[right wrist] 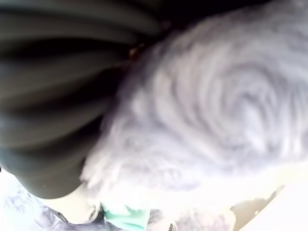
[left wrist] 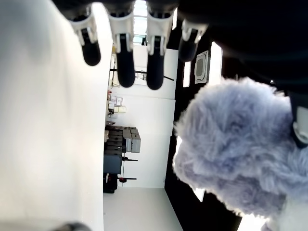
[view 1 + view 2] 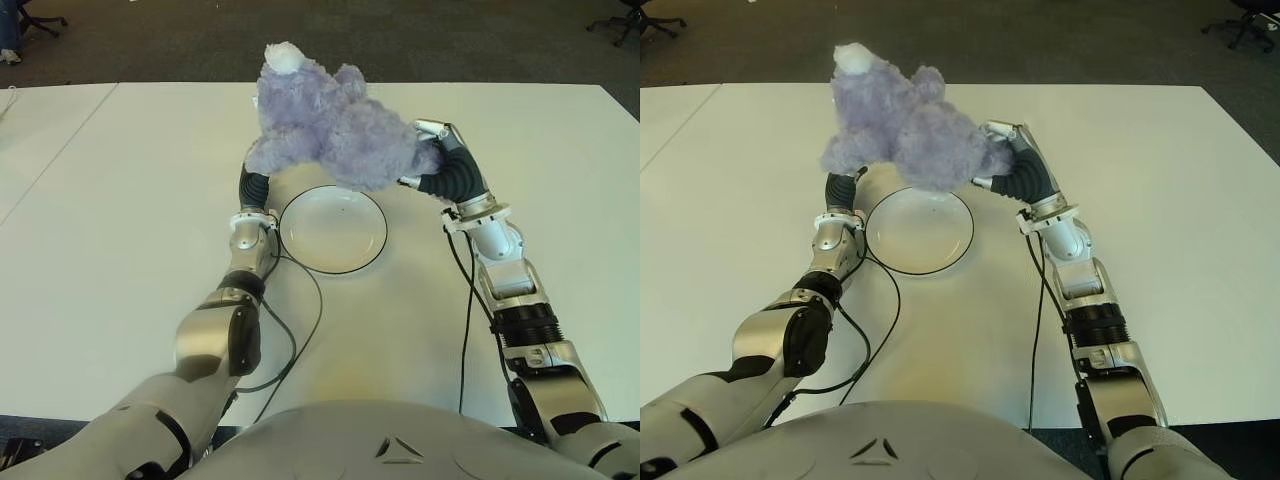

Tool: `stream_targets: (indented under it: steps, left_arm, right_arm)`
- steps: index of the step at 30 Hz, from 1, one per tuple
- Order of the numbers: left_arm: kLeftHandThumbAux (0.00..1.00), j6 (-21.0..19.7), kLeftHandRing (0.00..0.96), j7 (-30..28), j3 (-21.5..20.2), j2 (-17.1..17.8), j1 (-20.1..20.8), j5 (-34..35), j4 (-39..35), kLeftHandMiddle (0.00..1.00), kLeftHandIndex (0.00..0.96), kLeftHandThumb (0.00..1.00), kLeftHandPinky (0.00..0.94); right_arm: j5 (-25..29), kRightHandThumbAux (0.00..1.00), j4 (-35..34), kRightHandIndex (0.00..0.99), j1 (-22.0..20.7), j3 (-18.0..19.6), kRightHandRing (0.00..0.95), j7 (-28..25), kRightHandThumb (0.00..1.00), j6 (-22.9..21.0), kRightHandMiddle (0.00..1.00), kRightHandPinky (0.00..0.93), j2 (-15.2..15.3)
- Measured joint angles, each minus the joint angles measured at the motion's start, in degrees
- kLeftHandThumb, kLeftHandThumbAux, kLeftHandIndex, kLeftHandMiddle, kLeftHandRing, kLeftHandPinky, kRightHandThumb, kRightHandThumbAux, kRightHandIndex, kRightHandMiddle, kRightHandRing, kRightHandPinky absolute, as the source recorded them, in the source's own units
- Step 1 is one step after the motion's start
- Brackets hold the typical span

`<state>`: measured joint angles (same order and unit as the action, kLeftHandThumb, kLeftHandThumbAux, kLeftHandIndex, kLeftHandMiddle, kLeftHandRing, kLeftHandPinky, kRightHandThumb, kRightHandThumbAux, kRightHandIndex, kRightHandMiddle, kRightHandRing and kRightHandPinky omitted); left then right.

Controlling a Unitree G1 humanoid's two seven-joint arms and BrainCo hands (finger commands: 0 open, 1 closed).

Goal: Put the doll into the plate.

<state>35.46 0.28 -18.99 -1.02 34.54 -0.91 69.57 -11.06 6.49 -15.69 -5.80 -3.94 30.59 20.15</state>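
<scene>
Doll point(image 3: 325, 125) – fluffy lilac plush with a white tuft on top – is held up off the table, over the 12 o'clock rim of the plate point(image 3: 333, 230). Right hand point(image 3: 432, 158) at the doll's 3 o'clock, fingers clenched into the fur, grasping it. Left hand point(image 2: 132, 45) is mostly hidden under the doll at its 8 o'clock; its wrist view shows fingers straight and released, fur just beside them, holding nothing. Step looks like carry-over – next move calls for lowering toward 6 o'clock, centring over the plate, then letting go. Plate is round, white, smooth, dark-rimmed and shallow. Table point(image 3: 120, 200) is flat matte white. Soft doll will squash and may overhang the rim.
</scene>
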Motion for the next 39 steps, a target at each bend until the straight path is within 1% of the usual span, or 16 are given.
stream_targets:
  steps: [5,7,12,16,24,25,32,39]
  left_arm:
    - [0.407,0.0,0.196,0.0,0.0,0.0,0.0,0.0,0.0,0.208,0.123,0.0,0.089]
    - [0.407,0.0,0.197,0.0,0.0,0.0,0.0,0.0,0.0,0.209,0.12,0.0,0.1]
    - [0.416,0.0,0.206,0.1,0.0,0.0,0.0,-0.2,0.0,0.22,0.117,0.0,0.125]
    - [0.418,0.0,0.206,0.5,0.0,0.0,0.0,-0.3,0.0,0.22,0.112,0.0,0.113]
    - [0.417,0.0,0.202,0.5,0.0,0.0,-0.1,-0.3,0.0,0.211,0.113,0.0,0.119]
    - [0.415,0.0,0.198,0.5,0.0,0.0,-0.1,-0.3,0.0,0.205,0.105,0.0,0.106]
    - [0.423,0.2,0.177,1.2,0.7,0.0,-0.1,-1.1,0.0,0.187,0.082,0.0,0.089]
    - [0.44,0.4,0.16,2.9,1.9,0.0,-0.2,-1.8,0.0,0.171,0.061,0.0,0.081]
  right_arm:
    - [-0.4,0.791,-0.5,0.784,1.1,-0.2,0.891,-0.1,0.328,0.1,0.89,0.881,0.0]
    - [-1.0,0.785,-0.2,0.786,1.6,-0.2,0.893,0.2,0.333,0.6,0.89,0.89,0.0]
    - [-3.7,0.764,2.5,0.791,2.5,-0.7,0.894,2.4,0.328,3.1,0.89,0.893,-0.1]
    - [-5.4,0.754,3.8,0.791,3.3,-1.2,0.888,3.6,0.326,3.8,0.887,0.887,-0.4]
    - [-7.0,0.737,4.1,0.793,5.4,-2.3,0.881,3.8,0.363,3.1,0.887,0.886,-0.6]
    - [-7.2,0.734,4.3,0.789,5.6,-2.4,0.881,3.8,0.384,3.0,0.888,0.891,-0.7]
    - [-8.6,0.724,8.0,0.771,6.8,-3.4,0.875,4.5,0.418,2.9,0.882,0.884,-1.1]
    - [-9.4,0.709,10.5,0.759,7.6,-4.4,0.863,3.9,0.422,1.7,0.87,0.874,-0.8]
